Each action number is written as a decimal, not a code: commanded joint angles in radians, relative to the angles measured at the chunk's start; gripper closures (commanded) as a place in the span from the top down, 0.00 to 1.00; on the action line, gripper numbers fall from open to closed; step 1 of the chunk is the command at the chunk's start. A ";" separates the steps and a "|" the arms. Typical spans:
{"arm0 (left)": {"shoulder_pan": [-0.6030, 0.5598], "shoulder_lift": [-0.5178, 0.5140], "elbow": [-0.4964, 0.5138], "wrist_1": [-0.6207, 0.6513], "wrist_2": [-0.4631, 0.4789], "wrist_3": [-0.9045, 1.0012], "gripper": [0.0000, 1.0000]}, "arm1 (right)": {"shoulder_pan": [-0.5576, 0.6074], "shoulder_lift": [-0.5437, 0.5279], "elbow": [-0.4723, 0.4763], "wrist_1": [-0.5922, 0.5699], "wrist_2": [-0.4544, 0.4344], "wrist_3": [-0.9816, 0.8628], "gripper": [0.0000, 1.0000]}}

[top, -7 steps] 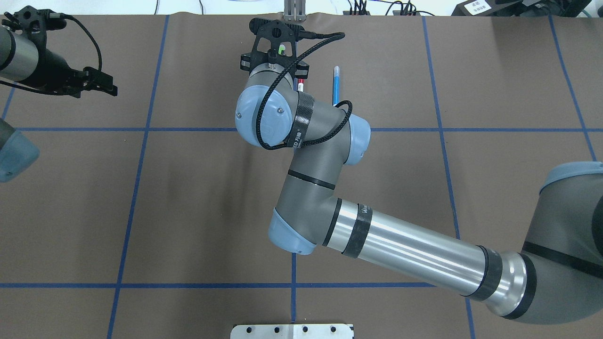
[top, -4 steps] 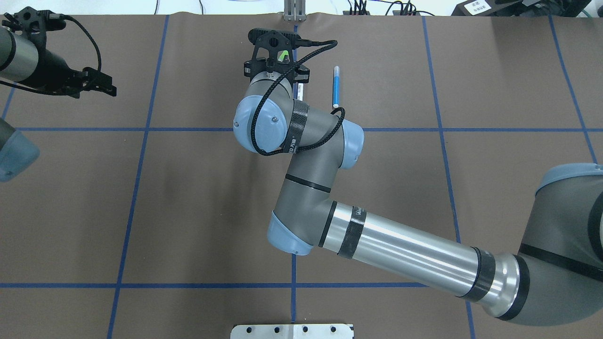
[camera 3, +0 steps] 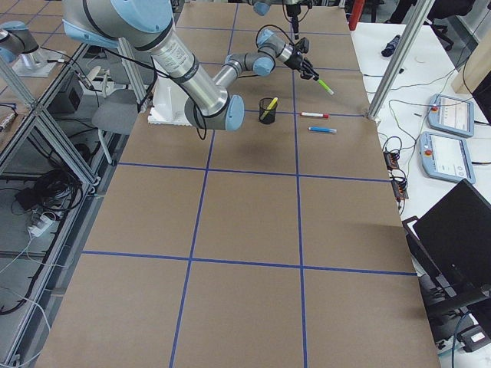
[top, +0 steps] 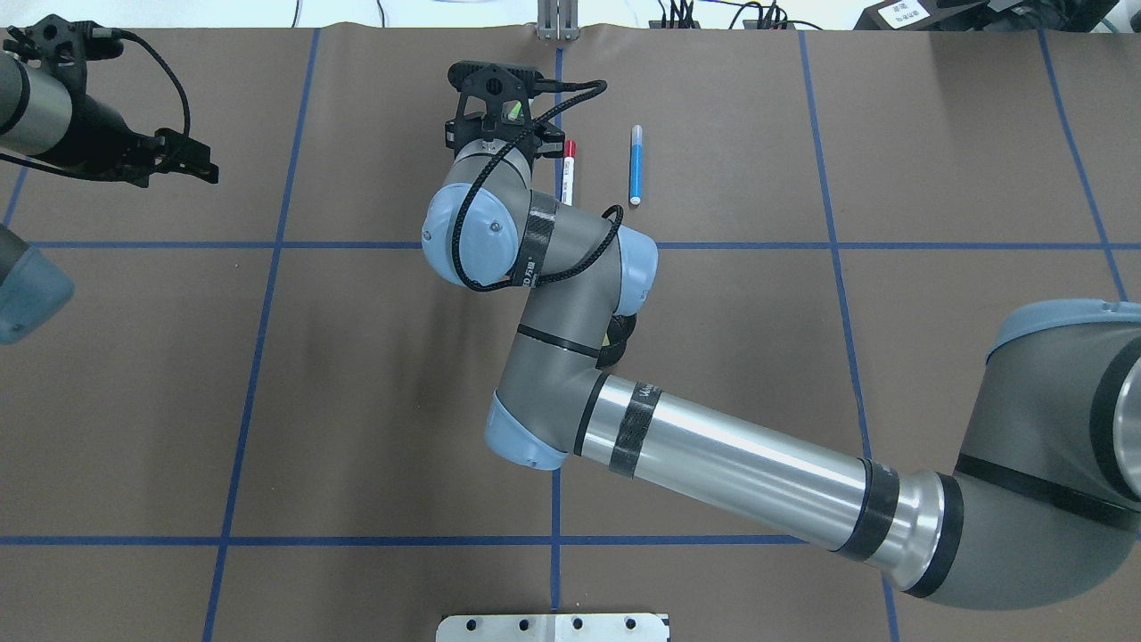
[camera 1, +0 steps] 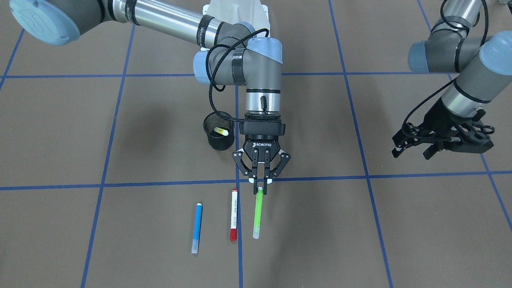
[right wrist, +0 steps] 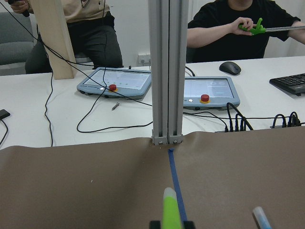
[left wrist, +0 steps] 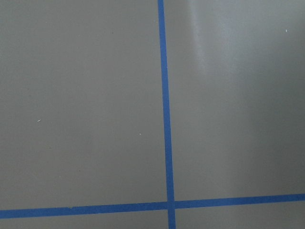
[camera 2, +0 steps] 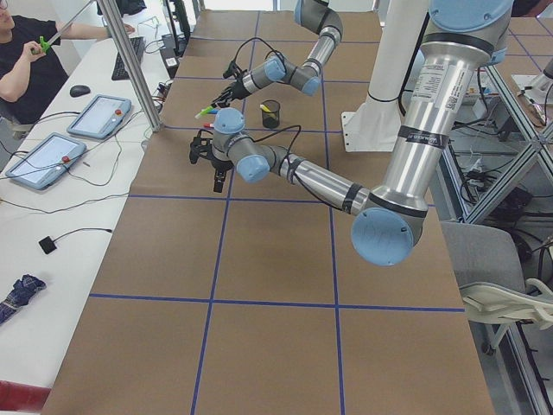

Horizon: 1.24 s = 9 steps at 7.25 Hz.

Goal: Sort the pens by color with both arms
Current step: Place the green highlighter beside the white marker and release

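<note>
My right gripper point(camera 1: 260, 181) is shut on one end of the green pen point(camera 1: 257, 214) and holds it off the table, sticking out toward the far edge. The green pen also shows in the overhead view point(top: 513, 110) and the right wrist view point(right wrist: 170, 210). The white pen with red cap point(camera 1: 234, 214) and the blue pen point(camera 1: 196, 228) lie side by side on the table beside it. The yellow pen point(camera 1: 221, 131) stands in the black mesh cup point(camera 1: 218, 140). My left gripper point(camera 1: 412, 151) is open and empty, far off to my left point(top: 203, 162).
The table is brown with blue tape grid lines point(left wrist: 164, 119). An aluminium post point(right wrist: 164, 71) stands at the far edge straight ahead of the right gripper. Operators and control pads point(right wrist: 114, 82) are beyond that edge. The white base plate point(top: 553, 627) sits at the near edge.
My right arm has shifted slightly left in the overhead view with the green pen in its grip, uncovering the red-capped pen. The left arm has not moved.
</note>
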 commanded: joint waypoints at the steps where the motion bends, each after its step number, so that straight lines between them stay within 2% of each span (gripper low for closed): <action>1: 0.001 0.000 0.003 0.000 0.000 0.000 0.99 | 0.001 0.000 -0.033 0.036 0.008 -0.037 0.00; 9: 0.001 -0.006 0.045 -0.034 0.000 0.000 0.99 | -0.038 -0.047 -0.077 0.093 -0.003 -0.060 0.00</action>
